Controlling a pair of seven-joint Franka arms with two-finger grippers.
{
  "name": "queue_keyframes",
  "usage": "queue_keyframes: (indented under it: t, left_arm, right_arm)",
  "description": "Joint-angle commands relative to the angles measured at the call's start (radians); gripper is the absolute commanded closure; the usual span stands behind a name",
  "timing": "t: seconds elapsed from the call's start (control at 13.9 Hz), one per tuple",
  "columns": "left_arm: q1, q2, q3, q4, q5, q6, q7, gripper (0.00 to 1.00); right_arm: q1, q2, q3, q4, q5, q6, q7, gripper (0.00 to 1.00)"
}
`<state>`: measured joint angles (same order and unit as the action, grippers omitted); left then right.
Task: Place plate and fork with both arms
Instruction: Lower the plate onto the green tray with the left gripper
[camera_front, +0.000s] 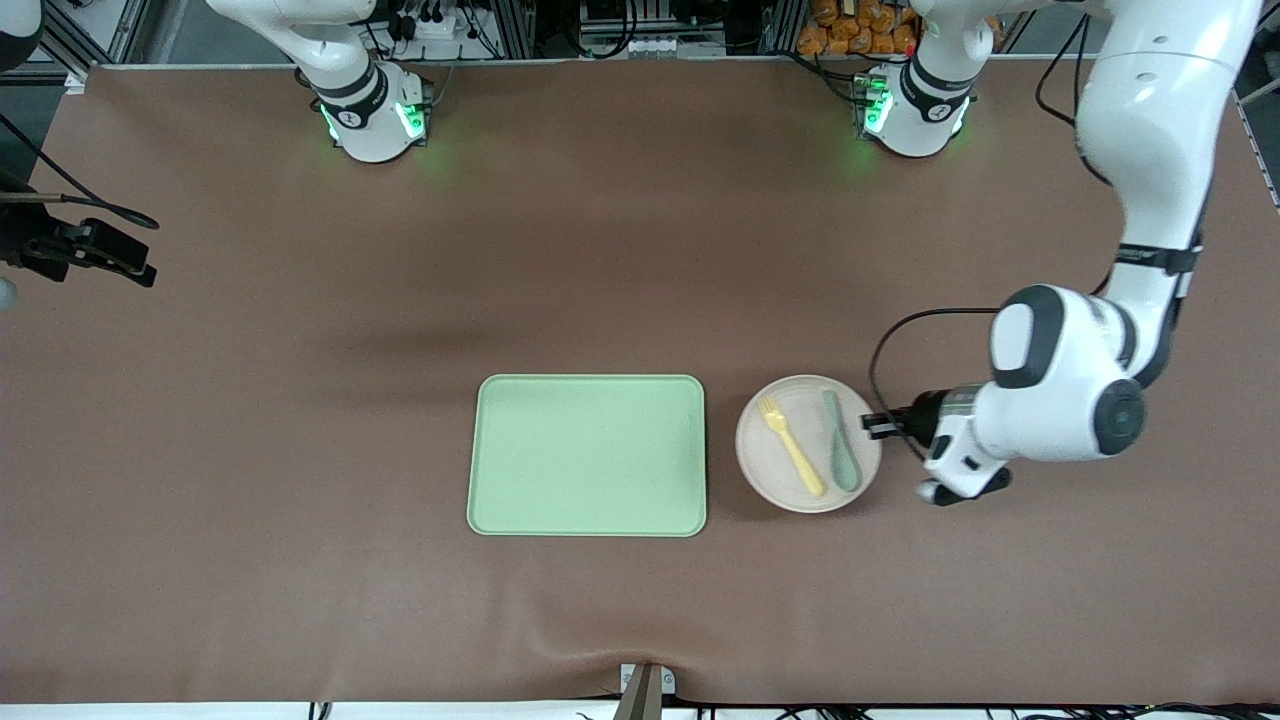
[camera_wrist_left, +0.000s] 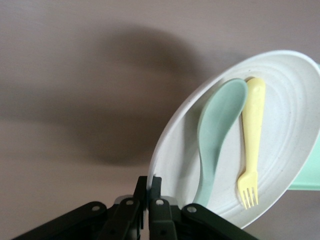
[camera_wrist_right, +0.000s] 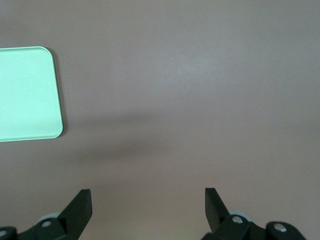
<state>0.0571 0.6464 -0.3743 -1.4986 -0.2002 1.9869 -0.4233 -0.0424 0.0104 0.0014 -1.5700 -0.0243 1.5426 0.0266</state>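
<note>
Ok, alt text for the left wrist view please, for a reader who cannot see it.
The left tool is shut on the rim of the cream plate, which carries a green spoon and a pale-yellow fork side by side. A corner of the light-green tray shows past the plate, over the brown table.

front view high across the table (camera_front: 200, 400), looking down toward both bases, whole tabletop in frame. left wrist view very close and low past its own left gripper (camera_wrist_left: 149, 192) at the plate (camera_wrist_left: 290, 130) rim, sharing plate, fork (camera_wrist_left: 251, 145) and spoon (camera_wrist_left: 216, 135) with front view. right wrist view higher, looking down on bare table past the right gripper (camera_wrist_right: 148, 210), sharing only a tray (camera_wrist_right: 25, 95) corner.
</note>
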Motion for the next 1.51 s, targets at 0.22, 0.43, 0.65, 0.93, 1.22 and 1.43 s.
queue_keyframes:
  t: [0.22, 0.43, 0.65, 0.93, 1.22, 1.43]
  left_arm:
    - [-0.158, 0.081, 0.008, 0.078, -0.082, 0.159, -0.172, 1.0]
    - [-0.232, 0.116, 0.008, 0.08, -0.097, 0.274, -0.221, 1.0]
    - [-0.287, 0.174, 0.008, 0.118, -0.102, 0.348, -0.219, 1.0]
    - [-0.347, 0.223, 0.017, 0.144, -0.102, 0.398, -0.288, 1.0]
    - [-0.375, 0.249, 0.018, 0.143, -0.102, 0.398, -0.291, 1.0]
    - [-0.399, 0.271, 0.02, 0.144, -0.102, 0.42, -0.325, 1.0]
  right_arm:
    - [-0.022, 0.003, 0.015, 0.004, 0.0, -0.018, -0.013, 0.0]
    - [-0.025, 0.009, 0.015, 0.004, 0.0, -0.018, -0.016, 0.0]
    - [-0.025, 0.022, 0.015, 0.005, 0.0, -0.012, -0.085, 0.0]
    - [-0.025, 0.046, 0.015, 0.017, 0.0, -0.004, -0.088, 0.0]
    - [-0.017, 0.071, 0.018, 0.018, 0.007, -0.006, -0.082, 0.0]
    - [-0.028, 0.117, 0.015, 0.019, 0.129, -0.001, -0.085, 0.0]
